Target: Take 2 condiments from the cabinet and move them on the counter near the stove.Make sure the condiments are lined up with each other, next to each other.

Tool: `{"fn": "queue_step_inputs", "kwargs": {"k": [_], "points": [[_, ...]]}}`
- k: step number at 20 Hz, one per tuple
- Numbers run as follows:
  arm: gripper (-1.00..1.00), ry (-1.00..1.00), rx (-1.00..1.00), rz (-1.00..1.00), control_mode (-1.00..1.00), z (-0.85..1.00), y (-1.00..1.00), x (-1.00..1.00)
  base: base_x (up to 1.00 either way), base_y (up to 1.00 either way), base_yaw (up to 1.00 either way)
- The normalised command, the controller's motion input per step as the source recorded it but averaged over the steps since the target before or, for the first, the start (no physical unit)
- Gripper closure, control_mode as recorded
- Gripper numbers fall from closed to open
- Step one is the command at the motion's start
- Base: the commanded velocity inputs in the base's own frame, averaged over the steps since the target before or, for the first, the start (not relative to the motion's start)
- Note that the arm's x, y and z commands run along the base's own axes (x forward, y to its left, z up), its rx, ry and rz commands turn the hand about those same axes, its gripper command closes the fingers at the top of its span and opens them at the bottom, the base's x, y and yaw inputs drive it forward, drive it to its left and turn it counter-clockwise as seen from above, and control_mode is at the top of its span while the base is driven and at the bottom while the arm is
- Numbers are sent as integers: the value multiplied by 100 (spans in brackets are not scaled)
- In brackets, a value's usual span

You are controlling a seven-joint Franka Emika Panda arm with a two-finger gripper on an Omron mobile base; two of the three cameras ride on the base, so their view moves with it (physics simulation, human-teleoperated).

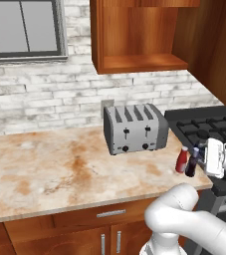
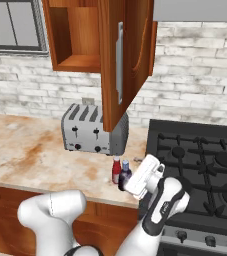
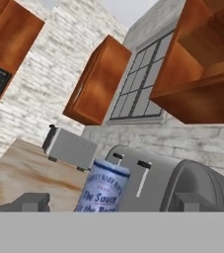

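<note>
two small condiment bottles stand upright and side by side on the mottled counter point(image 1: 59, 164), near its edge just beside the black stove point(image 1: 209, 127) and in front of the silver toaster point(image 1: 134, 128). the red bottle point(image 1: 182, 160) has a white cap; the dark bottle point(image 1: 192, 162) sits right next to it on the stove side, seemingly touching or nearly so, which suits the task's call for the two to be lined up together near the stove. the gripper point(image 1: 200, 158) is level with the dark bottle, its jaws spread wide on either side of it rather than pinching it, so the bottle looks released and standing on its own. the wall cabinet point(image 1: 134, 37) above has a bare shelf niche, which suggests both bottles are already down. the left base view shows the pair clearly against the counter, with the white hand coming in from the stove side. the right base view shows the cabinet's door swung open over the toaster and the bottles just at the stove's edge. the hand view, tilted, looks past the dark bottle's bluish cap and printed label at close range, toaster behind it.
</note>
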Motion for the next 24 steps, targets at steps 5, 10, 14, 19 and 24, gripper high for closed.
{"fn": "queue_step_inputs", "kwargs": {"k": [5,10,14,19,24], "points": [[-100,3,0,0,-100,6,-28,-28,0,0,0],[-100,18,0,-8,-100,15,-29,-55,0,0,0],[-100,25,0,-15,-100,22,-35,-67,0,0,0],[-100,37,0,-20,-100,31,-28,-60,0,0,0],[-100,38,0,-25,-100,23,-15,-49,0,0,0]]}}
